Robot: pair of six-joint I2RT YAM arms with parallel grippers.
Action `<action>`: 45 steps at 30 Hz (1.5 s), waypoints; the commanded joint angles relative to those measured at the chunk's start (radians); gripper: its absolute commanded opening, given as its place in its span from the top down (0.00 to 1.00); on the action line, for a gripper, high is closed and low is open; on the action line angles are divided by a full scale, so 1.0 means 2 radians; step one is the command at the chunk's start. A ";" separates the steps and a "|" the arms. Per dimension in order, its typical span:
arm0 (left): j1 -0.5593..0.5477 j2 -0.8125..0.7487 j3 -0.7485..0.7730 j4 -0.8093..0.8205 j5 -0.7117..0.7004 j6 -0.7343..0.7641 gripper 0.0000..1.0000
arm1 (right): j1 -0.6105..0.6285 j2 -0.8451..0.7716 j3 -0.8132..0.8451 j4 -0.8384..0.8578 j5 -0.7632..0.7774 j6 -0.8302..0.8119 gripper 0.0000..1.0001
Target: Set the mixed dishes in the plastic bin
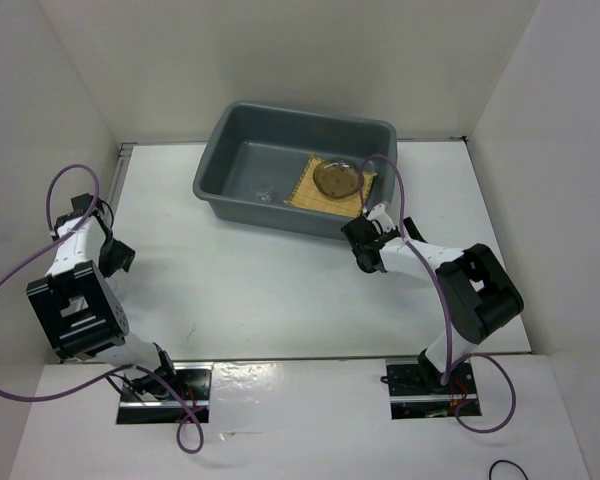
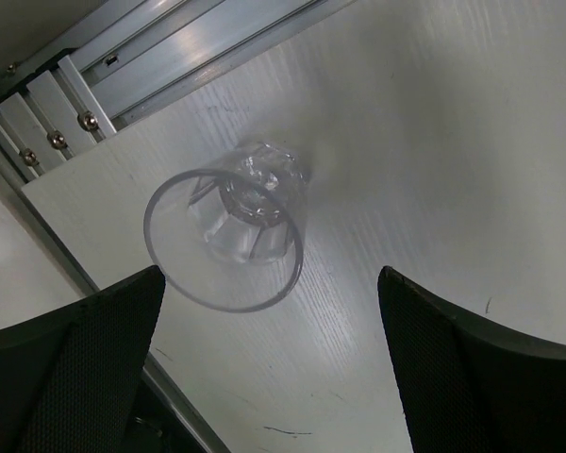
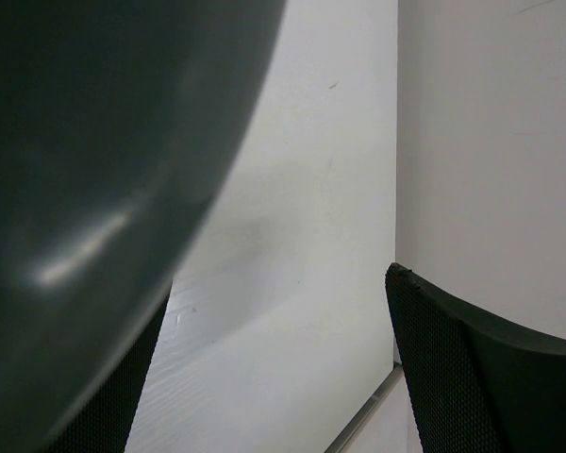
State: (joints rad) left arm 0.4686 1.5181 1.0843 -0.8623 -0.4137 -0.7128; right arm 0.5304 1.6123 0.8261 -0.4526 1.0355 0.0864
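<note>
The dark grey plastic bin [image 1: 242, 135] stands at the back middle of the table. Inside it lies the tan woven mat [image 1: 315, 195] with a round transparent plate [image 1: 337, 178] on top, and a small clear dish [image 1: 265, 190] rests on the bin floor to its left. In the left wrist view a clear cup [image 2: 231, 236] stands on the table near the aluminium rail, just ahead of my open left gripper [image 2: 270, 274] and apart from both fingers. My right gripper [image 1: 362, 245] hangs open and empty by the bin's front right corner, with the bin wall [image 3: 94, 142] close on its left.
White walls enclose the table on three sides. An aluminium rail [image 2: 179, 57] runs along the table's left edge beside the cup. My left gripper [image 1: 110, 235] is near that edge. Purple cables loop off both arms.
</note>
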 commanded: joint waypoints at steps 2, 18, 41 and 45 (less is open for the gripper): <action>0.008 0.013 -0.002 0.035 0.021 0.036 0.00 | 0.004 0.019 -0.004 -0.017 -0.026 -0.020 0.02; 0.013 0.054 -0.011 0.074 0.093 0.083 0.30 | 0.004 0.024 -0.004 -0.017 -0.022 -0.020 0.02; -0.245 0.271 0.697 0.054 0.389 0.111 1.00 | 0.004 0.013 0.000 -0.017 -0.012 -0.016 0.02; -0.311 0.402 0.858 -0.019 0.272 0.095 1.00 | 0.004 0.013 0.000 -0.021 -0.012 -0.016 0.02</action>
State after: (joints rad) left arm -0.0784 2.2848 2.8815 -0.7006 0.2626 -0.5537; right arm 0.5304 1.6188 0.8322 -0.4507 1.0435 0.0891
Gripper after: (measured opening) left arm 0.042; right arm 0.983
